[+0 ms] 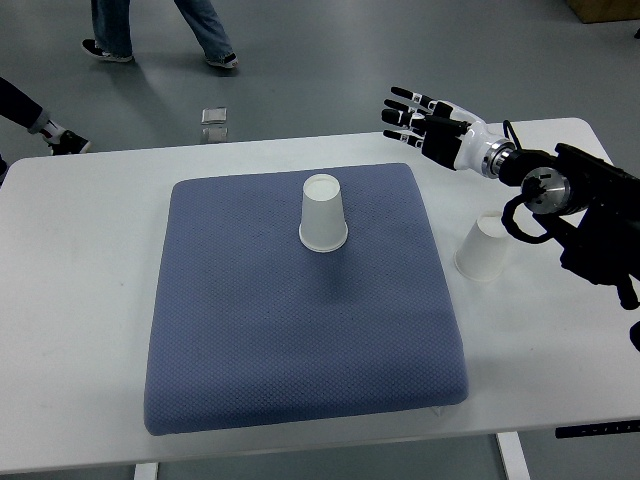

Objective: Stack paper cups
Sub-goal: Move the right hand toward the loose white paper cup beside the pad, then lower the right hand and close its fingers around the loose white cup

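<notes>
Blue mat (300, 330) under inverted white paper cup (323, 214)

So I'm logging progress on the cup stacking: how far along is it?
Nothing is stacked yet. One cup sits upside down on the blue pad; the other cup stands apart on the table, under the right arm. The right hand is open and empty, above the table. Grasping and stacking remain.

Two paper cups stood upside down: one cup (323, 214) on the pad, another cup (483, 248) on the table. There was one blue pad (300, 330), one white table (80, 300), two robot hands (425, 120), and one small clear box (214, 115) on the floor.
</notes>
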`<control>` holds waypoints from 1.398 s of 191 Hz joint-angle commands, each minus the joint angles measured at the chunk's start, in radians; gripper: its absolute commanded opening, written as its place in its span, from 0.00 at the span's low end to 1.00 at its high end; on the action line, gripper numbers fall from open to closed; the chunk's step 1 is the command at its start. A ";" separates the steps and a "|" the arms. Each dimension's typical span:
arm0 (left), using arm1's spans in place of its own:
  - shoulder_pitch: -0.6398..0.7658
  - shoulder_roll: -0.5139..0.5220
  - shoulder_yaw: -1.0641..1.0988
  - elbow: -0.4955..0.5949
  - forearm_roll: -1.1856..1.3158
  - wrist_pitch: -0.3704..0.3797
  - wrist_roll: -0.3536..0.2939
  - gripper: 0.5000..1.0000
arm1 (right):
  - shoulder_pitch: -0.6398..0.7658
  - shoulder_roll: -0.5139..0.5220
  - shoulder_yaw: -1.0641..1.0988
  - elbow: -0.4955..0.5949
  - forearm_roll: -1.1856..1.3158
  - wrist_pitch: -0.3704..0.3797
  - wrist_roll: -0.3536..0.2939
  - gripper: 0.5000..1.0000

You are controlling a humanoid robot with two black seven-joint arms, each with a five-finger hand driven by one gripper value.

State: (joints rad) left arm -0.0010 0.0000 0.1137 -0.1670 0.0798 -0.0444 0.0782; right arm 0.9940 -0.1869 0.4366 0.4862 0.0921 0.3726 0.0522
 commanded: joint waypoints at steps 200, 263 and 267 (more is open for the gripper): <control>-0.004 0.000 0.003 0.011 0.000 0.012 0.003 1.00 | 0.049 -0.215 -0.042 0.020 -0.453 0.026 0.031 0.83; -0.004 0.000 0.003 0.011 0.000 0.012 0.003 1.00 | 0.117 -0.410 -0.216 0.241 -0.913 0.101 0.040 0.83; -0.004 0.000 0.003 0.011 0.000 0.012 0.003 1.00 | 0.126 -0.422 -0.234 0.256 -0.925 0.107 0.040 0.83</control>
State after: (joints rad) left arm -0.0047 0.0000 0.1166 -0.1565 0.0798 -0.0322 0.0813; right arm 1.0833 -0.5624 0.2893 0.6753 -0.7373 0.4540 0.0920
